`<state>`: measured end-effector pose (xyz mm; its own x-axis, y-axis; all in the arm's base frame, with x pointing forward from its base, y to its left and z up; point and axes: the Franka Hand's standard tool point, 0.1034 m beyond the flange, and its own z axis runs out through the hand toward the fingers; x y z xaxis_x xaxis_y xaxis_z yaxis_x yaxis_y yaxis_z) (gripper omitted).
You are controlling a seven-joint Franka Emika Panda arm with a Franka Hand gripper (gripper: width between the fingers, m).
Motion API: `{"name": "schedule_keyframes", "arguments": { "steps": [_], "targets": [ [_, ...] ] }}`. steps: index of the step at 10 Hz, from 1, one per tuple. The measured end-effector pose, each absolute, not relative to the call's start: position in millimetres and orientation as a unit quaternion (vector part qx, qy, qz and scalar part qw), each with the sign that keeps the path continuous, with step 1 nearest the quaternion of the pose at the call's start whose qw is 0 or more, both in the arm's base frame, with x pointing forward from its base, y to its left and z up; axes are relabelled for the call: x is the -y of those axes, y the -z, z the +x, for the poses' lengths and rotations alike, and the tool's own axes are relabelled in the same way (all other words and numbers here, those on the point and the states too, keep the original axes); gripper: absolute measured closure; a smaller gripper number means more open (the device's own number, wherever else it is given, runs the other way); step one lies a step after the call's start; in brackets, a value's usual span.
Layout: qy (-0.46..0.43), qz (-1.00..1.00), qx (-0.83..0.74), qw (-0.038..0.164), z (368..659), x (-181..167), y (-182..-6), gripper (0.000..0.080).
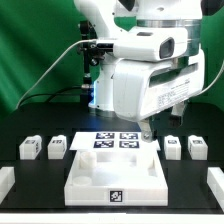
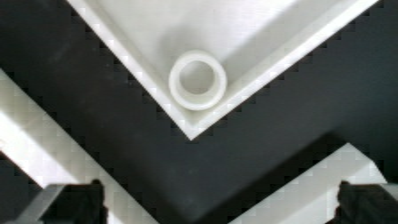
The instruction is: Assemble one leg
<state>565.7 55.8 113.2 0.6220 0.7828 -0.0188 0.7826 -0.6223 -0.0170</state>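
2 legs (image 1: pixel 30 148) flank the panel (image 1: pixel 112 170) on each side; marker board (image 1: pixel 115 140) lies behind.

arm (image 1: pixel 140 72): glossy white rounded shells, grey joint band, small-print label (image 1: pixel 165 97) on lower housing. white cable (image 1: pixel 60 55) at frame upper left. end effector (image 2: pixel 217 205) fingers (image 2: pixel 71 203) dark.

Exterior view frontal; wrist view close over panel (image 1: pixel 100 168) (image 2: pixel 222 30) corner (shared).

Bare table (image 1: pixel 38 186) strips flank the panel (image 1: pixel 112 172), legs (image 1: pixel 57 148) beyond, arm (image 1: pixel 150 88) overhanging one corner
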Motion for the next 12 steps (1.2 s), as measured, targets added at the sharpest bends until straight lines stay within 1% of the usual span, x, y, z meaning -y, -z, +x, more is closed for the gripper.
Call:
{"name": "schedule_keyframes", "arguments": {
  "steps": [6,7,8,9,11,12],
  "targets": [
    [-0.012,-0.901,0.435,0.004,566,-56,-113.2,0.015],
    [-0.008,-0.893,0.451,0.0,563,-57,-112.0,0.015],
    [-0.01,-0.874,0.486,-0.005,542,-56,-105.9,0.015],
    [-0.023,-0.836,0.548,0.0,512,-44,-100.8,0.015],
    [-0.023,-0.73,0.683,0.005,489,-13,-95.0,0.015],
    [-0.025,-0.702,0.712,0.007,487,-5,-93.4,0.015]
  ]
}}
